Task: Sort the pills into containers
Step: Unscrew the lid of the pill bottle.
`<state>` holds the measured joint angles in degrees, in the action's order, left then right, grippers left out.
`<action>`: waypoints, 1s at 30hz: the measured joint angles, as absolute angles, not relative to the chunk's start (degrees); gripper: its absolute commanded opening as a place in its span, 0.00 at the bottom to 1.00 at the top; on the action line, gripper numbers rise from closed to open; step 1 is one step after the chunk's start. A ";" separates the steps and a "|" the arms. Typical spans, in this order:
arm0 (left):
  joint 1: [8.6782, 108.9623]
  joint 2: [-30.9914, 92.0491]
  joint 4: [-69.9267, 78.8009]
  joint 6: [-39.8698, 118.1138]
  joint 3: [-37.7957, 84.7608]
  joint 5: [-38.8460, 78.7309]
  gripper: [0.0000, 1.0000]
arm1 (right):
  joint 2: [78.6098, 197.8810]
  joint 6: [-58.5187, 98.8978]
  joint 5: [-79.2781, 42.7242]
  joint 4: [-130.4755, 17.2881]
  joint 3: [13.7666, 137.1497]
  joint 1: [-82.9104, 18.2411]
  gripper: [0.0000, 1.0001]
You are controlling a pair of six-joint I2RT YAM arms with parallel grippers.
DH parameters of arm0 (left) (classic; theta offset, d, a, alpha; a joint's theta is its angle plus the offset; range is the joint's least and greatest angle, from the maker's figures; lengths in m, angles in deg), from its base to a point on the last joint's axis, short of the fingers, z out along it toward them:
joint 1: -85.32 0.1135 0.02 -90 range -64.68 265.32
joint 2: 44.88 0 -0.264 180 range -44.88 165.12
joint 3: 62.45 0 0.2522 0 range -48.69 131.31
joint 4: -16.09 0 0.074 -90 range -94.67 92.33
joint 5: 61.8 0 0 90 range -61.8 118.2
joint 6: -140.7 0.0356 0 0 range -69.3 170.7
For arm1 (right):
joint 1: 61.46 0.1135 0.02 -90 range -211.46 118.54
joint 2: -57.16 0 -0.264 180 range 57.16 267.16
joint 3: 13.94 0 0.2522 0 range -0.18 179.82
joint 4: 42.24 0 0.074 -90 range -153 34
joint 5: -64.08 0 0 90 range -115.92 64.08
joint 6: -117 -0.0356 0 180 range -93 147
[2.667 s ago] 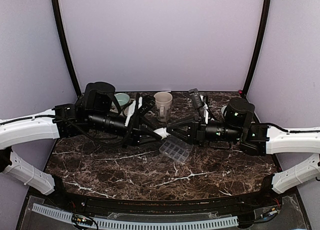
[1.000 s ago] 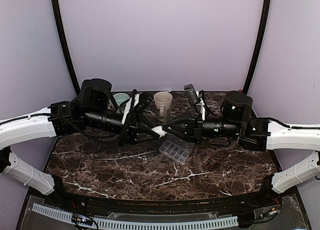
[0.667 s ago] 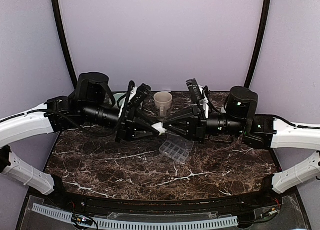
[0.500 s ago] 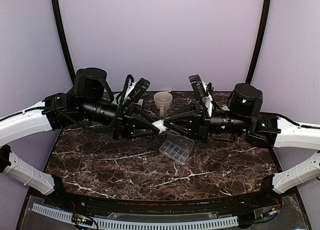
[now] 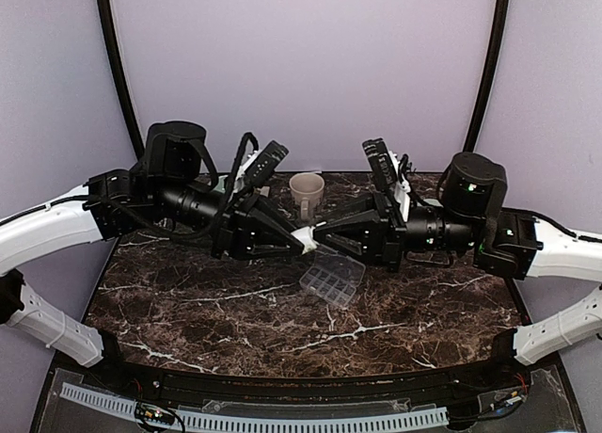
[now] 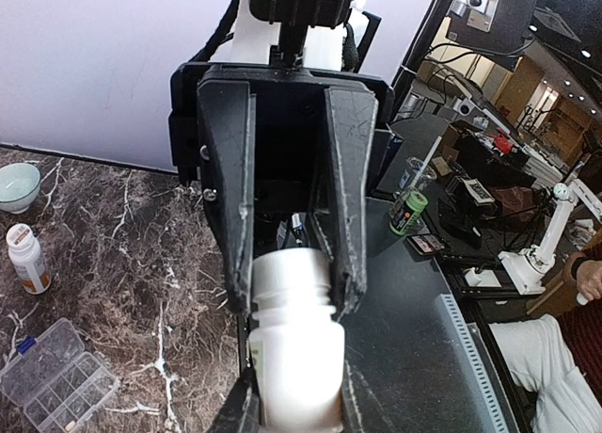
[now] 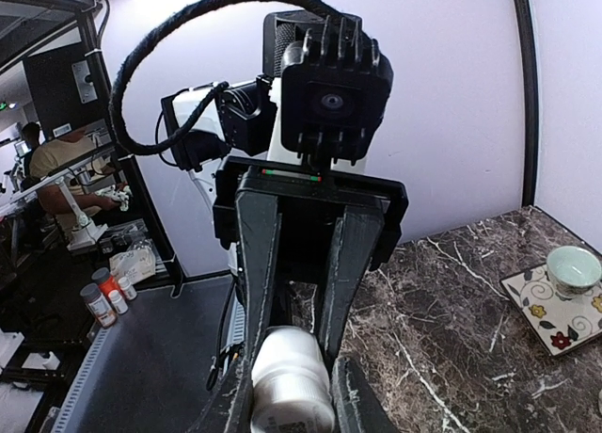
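Arms nose to nose above the worktop ctr, and a white pill bottle bridges them in mid-air. The left gripper pinches one end, fingers narrow. The right gripper pinches the other end, narrow too.

Key relation: the bottle's long axis runs L–R, roughly level w/ the worktop and in line w/ both wrists. A ribbed band sits between the R fingers, prob the cap, so a twist-off looks like the step in hand.

The pill organizer lies flat on the worktop below, a touch toward the near edge and R of the bottle, so the R arm is nearer.

Writing: there's dark print on the bottle label in the right wrist view, too small to read. A second small bottle w/ an orange label stands near the organizer, also unreadable.
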<state>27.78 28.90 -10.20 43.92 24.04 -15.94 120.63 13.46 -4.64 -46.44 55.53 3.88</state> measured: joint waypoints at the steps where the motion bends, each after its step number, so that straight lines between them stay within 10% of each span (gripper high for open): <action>1: 27.78 29.05 -10.18 43.83 24.04 -16.09 0.00 | 120.50 13.66 -4.75 -46.81 55.53 3.92 0.00; 30: 27.67 30.61 -10.16 44.57 24.35 -14.30 0.00 | 116.19 13.94 -11.02 -45.56 50.72 4.23 0.00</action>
